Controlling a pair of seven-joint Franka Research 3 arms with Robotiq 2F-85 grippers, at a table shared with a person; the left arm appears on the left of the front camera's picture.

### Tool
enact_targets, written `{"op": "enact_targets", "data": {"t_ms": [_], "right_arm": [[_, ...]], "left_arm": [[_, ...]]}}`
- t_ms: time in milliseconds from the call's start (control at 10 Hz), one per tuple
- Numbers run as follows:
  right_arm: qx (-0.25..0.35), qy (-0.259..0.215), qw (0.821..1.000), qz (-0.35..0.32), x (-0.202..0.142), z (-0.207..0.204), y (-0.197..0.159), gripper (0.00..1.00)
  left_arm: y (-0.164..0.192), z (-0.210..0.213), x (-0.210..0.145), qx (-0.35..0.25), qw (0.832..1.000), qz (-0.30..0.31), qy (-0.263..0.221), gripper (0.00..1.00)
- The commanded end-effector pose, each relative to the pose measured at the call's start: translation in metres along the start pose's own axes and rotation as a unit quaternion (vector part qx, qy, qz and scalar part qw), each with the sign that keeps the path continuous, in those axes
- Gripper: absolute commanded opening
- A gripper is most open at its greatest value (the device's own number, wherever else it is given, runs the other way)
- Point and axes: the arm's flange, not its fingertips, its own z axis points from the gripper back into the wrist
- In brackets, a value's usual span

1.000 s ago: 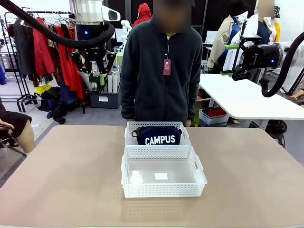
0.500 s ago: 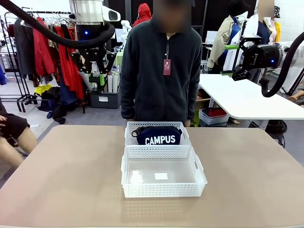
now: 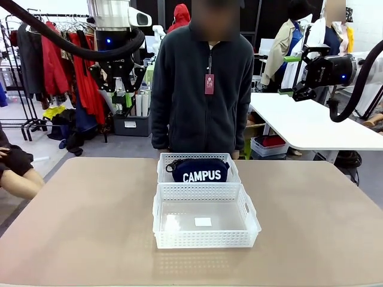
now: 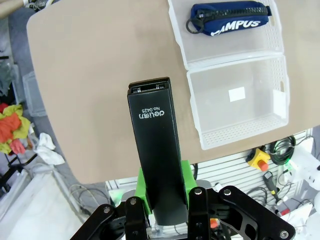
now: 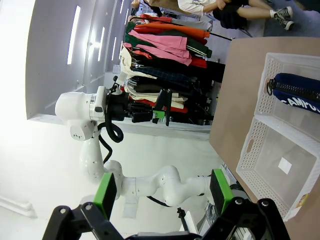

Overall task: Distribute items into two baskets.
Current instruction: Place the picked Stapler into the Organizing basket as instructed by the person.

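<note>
Left gripper [image 3: 122, 91] high in the upper left of the front frame, well above the table [image 3: 72, 227], fingers pointing down. From its own wrist camera: green pads [image 4: 186, 176] pressed against both sides of a small black stapler [image 4: 152, 145], gripped by one end, the rest of its body reaching up the middle of the frame, white "deli" print upside down on the top face. Beneath the stapler, bare tan tabletop, with both baskets off toward the upper right of that frame.

Right gripper [image 3: 289, 75] in the upper right of the front frame, turned sideways toward picture left, jaws spread wide with nothing between them; same wide gap across the bottom of the right wrist frame.

Two white lattice baskets at the centre of the table, set one behind the other, touching or nearly so. Far basket [image 3: 161, 173], nearer the person [image 3: 203, 101]: navy blue CAMPUS pouch [image 3: 198, 171] lying inside, lettering facing the robot, zip ring at its left end. Near basket [image 3: 203, 240]: just a small white label on its floor.

Person standing at the far edge of the table, arms down, dark fleece with a tag on a lanyard
</note>
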Motion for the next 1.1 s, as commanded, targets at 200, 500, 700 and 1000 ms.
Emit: {"op": "enact_targets", "data": {"t_ms": [200, 500, 700, 1000], "right_arm": [[0.002, -0.001, 1.0, 0.002, -0.0005, 0.0003, 0.0024, 1.0], [0.002, -0.001, 1.0, 0.002, -0.0005, 0.0003, 0.0024, 1.0], [0.002, -0.001, 1.0, 0.002, -0.0005, 0.0003, 0.0024, 1.0], [0.002, -0.001, 1.0, 0.002, -0.0005, 0.0003, 0.0024, 1.0]], "left_arm": [[0.0002, 0.0017, -0.0029, 0.0, 1.0, 0.005, -0.002, 0.0], [0.0002, 0.0017, -0.0029, 0.0, 1.0, 0.005, -0.002, 0.0], [0.0002, 0.0017, -0.0029, 0.0, 1.0, 0.005, -0.002, 0.0], [0.0002, 0.0017, -0.0029, 0.0, 1.0, 0.005, -0.002, 0.0]]}}
